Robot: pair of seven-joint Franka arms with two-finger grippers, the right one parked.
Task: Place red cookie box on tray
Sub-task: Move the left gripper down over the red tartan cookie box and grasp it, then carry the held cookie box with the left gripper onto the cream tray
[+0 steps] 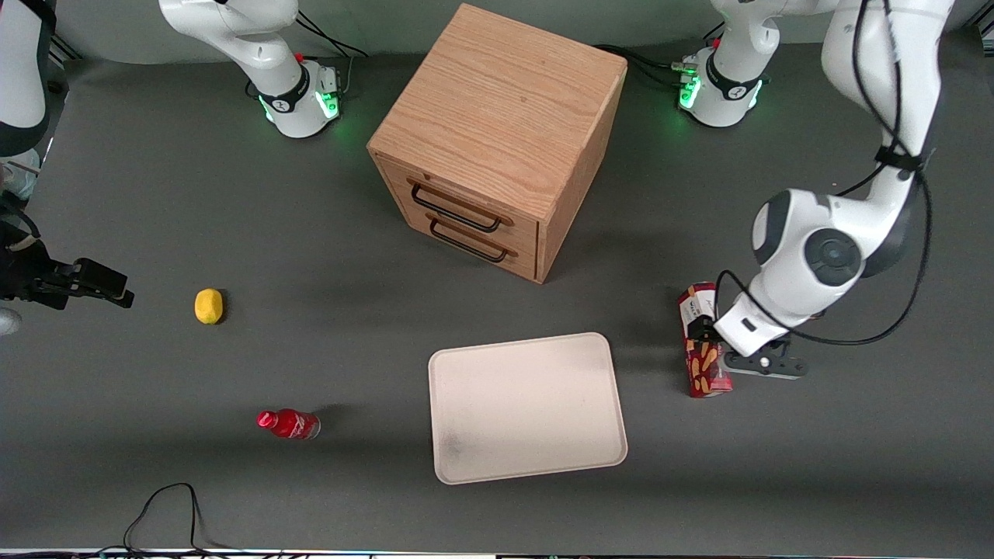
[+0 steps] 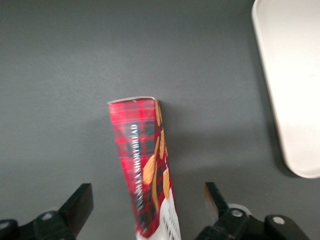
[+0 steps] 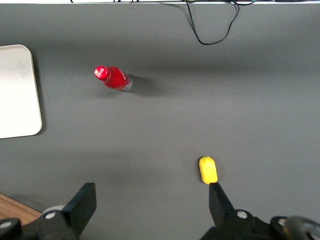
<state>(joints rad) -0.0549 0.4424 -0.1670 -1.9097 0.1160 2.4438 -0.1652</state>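
The red cookie box (image 1: pixel 705 353) lies on the grey table beside the tray (image 1: pixel 528 407), toward the working arm's end. It is long and narrow, dark-red plaid with tan stick pictures and a white label at one end. My left gripper (image 1: pixel 713 335) hangs low over the box, open. In the left wrist view the box (image 2: pixel 142 160) runs between the two black fingers (image 2: pixel 80 205), with a clear gap on each side, so nothing is gripped. The cream-white tray's rim (image 2: pixel 295 85) shows nearby with nothing on it.
A wooden two-drawer cabinet (image 1: pixel 497 140) stands farther from the front camera than the tray. A small red bottle (image 1: pixel 289 424) and a yellow lemon-like object (image 1: pixel 208 305) lie toward the parked arm's end. A black cable (image 1: pixel 167 505) loops near the table's front edge.
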